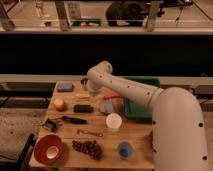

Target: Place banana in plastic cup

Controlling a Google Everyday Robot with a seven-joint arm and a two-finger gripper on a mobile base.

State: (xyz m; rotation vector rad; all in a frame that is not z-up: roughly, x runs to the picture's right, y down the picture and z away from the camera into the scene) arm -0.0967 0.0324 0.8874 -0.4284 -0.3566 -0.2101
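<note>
The banana [81, 95] is a small pale-yellow piece lying on the wooden table [65, 162] at the back left, just above the black bar [83, 108]. My gripper [93, 93] is at the end of the white arm [127, 90], low over the table right beside the banana's right end. A white plastic cup [114, 121] stands upright in the middle of the table, below and to the right of the gripper. A small blue cup [125, 149] stands near the front edge.
Round orange fruit [59, 104] at left, blue sponge [64, 87] at back left, red-orange stick [112, 96], grey-blue object [106, 106], green tray [140, 102] at right. Black tool [70, 120], red bowl [48, 149] and grapes [87, 147] lie toward the front.
</note>
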